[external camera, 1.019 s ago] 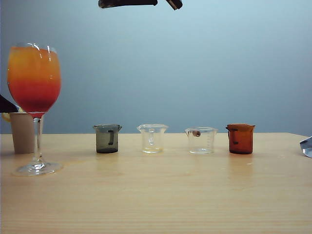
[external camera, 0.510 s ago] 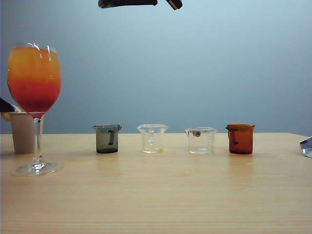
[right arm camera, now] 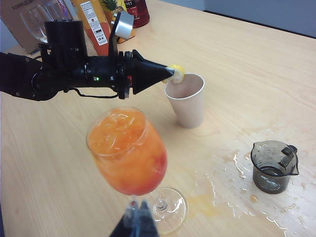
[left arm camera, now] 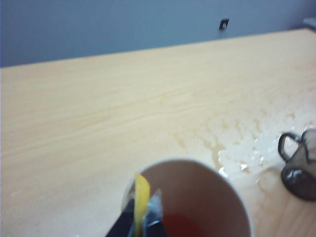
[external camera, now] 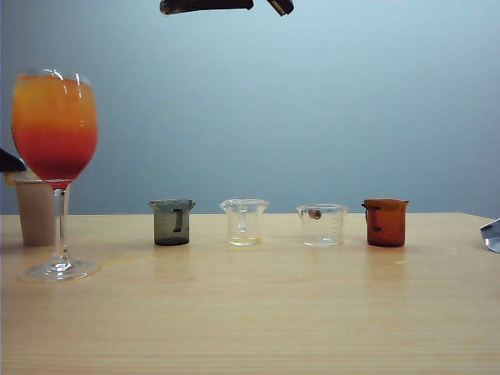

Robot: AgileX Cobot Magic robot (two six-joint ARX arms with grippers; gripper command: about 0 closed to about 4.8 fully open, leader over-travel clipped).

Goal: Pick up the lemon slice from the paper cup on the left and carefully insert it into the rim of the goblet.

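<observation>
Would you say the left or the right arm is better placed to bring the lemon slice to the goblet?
Left: its left gripper is shut on the lemon slice above the paper cup; the right gripper is empty, high above the table.

On your wooden table, four small beakers stood in a row: a grey beaker, two clear beakers, then an amber beaker. You had spilled liquid beside the grey one, and juice cartons stood at the table's edge.
</observation>
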